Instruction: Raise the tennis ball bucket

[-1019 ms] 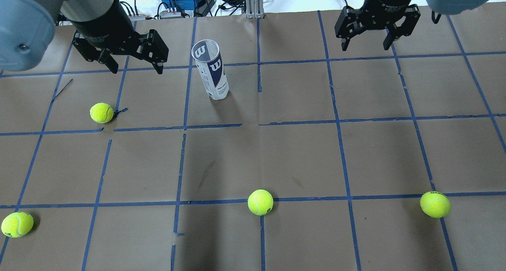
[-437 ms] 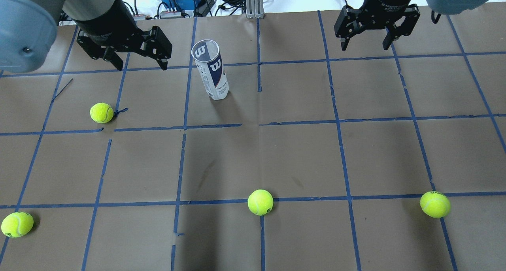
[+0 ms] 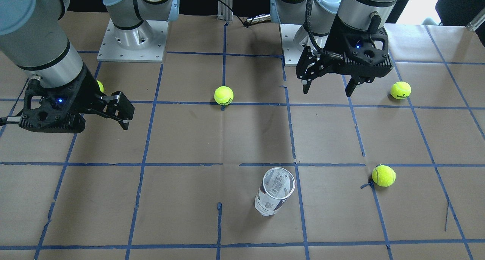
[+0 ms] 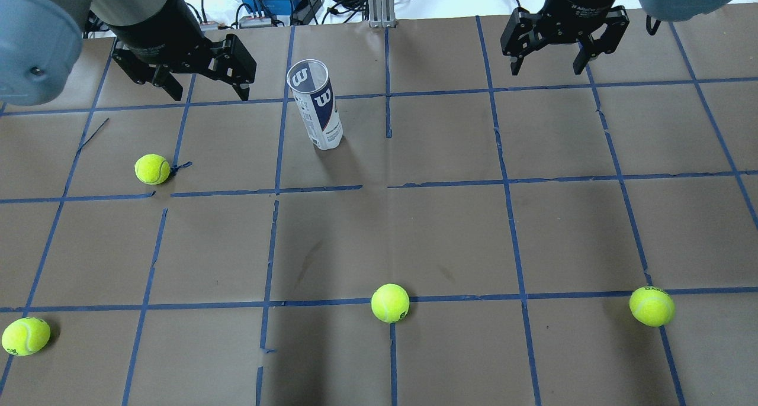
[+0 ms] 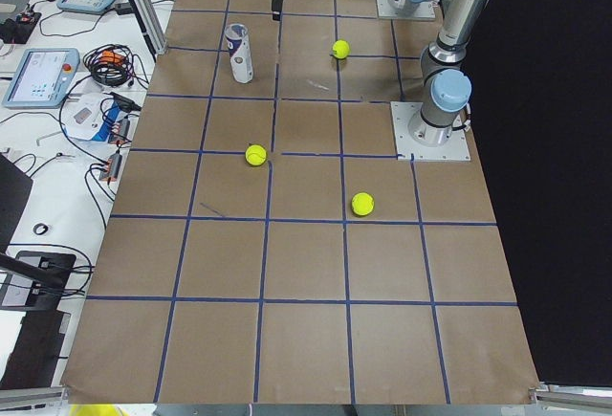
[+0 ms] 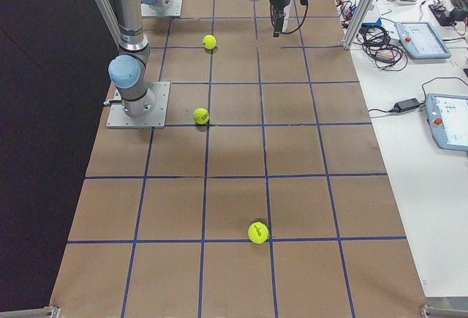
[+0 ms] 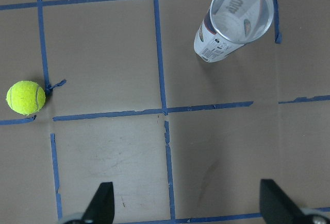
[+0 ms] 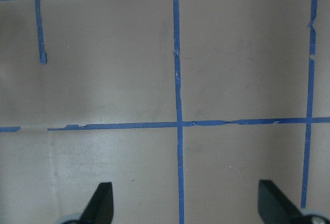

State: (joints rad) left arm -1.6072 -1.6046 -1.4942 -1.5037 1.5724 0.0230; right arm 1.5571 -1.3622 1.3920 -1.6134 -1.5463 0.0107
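The tennis ball bucket [image 4: 317, 104] is a clear tube with a white and navy "W" label. It stands upright and open-topped on the brown paper, and shows in the front view [image 3: 274, 191] and the left wrist view [image 7: 234, 20]. My left gripper [image 4: 208, 94] is open and empty and hovers above the table to the bucket's left, apart from it. It also shows in the front view [image 3: 326, 90]. My right gripper [image 4: 546, 70] is open and empty, far to the bucket's right near the far edge.
Several yellow-green tennis balls lie on the paper: one near the left gripper [image 4: 152, 169], one at near centre [image 4: 390, 303], one near right [image 4: 652, 306], one near left [image 4: 25, 336]. Blue tape lines grid the table. Cables and tablets lie beyond the far edge [image 4: 278, 6].
My left gripper has shifted slightly toward the table's far edge and a little right, still open. The bucket, the balls and the right gripper have not moved.
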